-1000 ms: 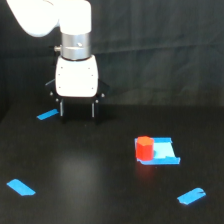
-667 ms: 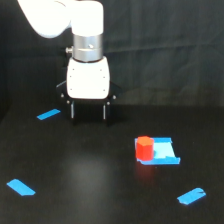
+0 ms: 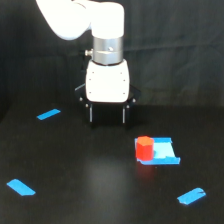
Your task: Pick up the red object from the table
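The red object [image 3: 144, 148] is a small red-orange stubby block standing on the black table [image 3: 90, 190], at the left edge of a flat blue square patch [image 3: 163, 151]. My gripper [image 3: 107, 116] hangs from the white head, up and to the exterior view's left of the block. Its two dark fingers [image 3: 90, 113] point down and stand apart. Nothing is between them. The gripper does not touch the block.
Blue tape strips lie on the table: one at the exterior view's left [image 3: 48, 114], one at the lower left [image 3: 21, 187], one at the lower right [image 3: 191, 196]. A black curtain [image 3: 175, 50] hangs behind.
The arm has moved toward the exterior view's right, closer to the red block. The fingers stay apart. The block has not moved.
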Robot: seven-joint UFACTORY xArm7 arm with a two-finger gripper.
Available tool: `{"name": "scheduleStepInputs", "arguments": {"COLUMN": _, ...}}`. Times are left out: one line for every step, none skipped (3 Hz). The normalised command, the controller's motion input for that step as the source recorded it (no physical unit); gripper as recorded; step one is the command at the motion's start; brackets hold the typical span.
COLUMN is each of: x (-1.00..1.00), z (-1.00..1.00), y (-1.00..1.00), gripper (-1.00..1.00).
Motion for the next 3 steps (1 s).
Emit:
{"name": "scheduleStepInputs", "arguments": {"x": 0.89, "z": 0.01, "y": -0.48, "gripper": 0.93}}
{"name": "scheduleStepInputs", "arguments": {"x": 0.75, "z": 0.15, "y": -0.56, "gripper": 1.0}}
{"name": "scheduleStepInputs", "arguments": {"x": 0.37, "z": 0.13, "y": -0.7, "gripper": 1.0}}
